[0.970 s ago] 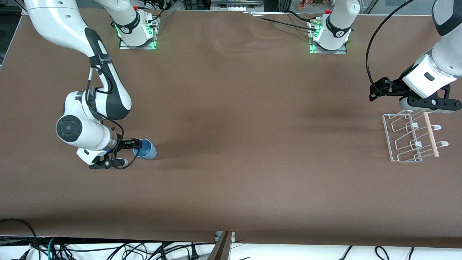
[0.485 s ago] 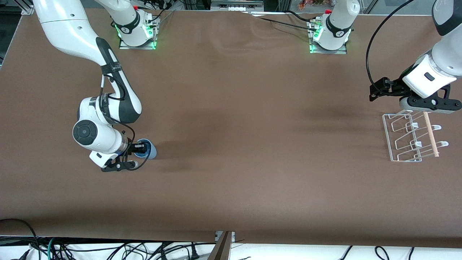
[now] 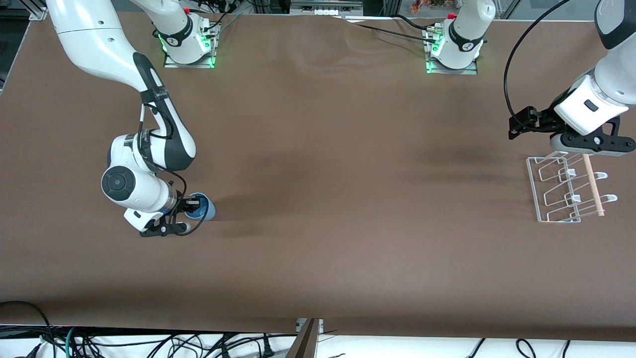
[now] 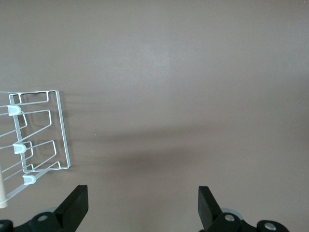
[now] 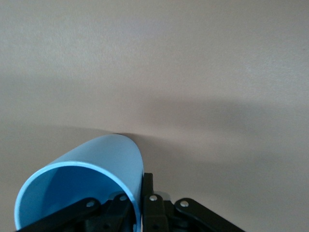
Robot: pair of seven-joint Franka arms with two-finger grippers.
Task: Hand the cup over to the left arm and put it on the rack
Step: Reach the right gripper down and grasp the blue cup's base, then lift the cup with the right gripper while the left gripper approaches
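Observation:
The light-blue cup [image 3: 204, 209] stands on the brown table toward the right arm's end. My right gripper [image 3: 195, 203] is shut on the cup's wall at the rim, with one finger inside and one outside. In the right wrist view the cup [image 5: 96, 169] is pinched by the gripper [image 5: 137, 203]. My left gripper [image 3: 581, 149] waits open and empty over bare table beside the rack [image 3: 559, 191]. In the left wrist view the gripper [image 4: 142, 203] is beside the rack [image 4: 41, 130].
A pale wooden dowel [image 3: 594, 184] lies across the rack. The arm bases [image 3: 186, 44] [image 3: 454, 47] stand at the table's edge farthest from the front camera. A black cable [image 3: 512, 64] hangs from the left arm. Cables lie below the table's near edge.
My right arm moved toward the cup and brought one finger inside its rim, then closed on the wall. The cup has stayed in place. The left arm has not moved.

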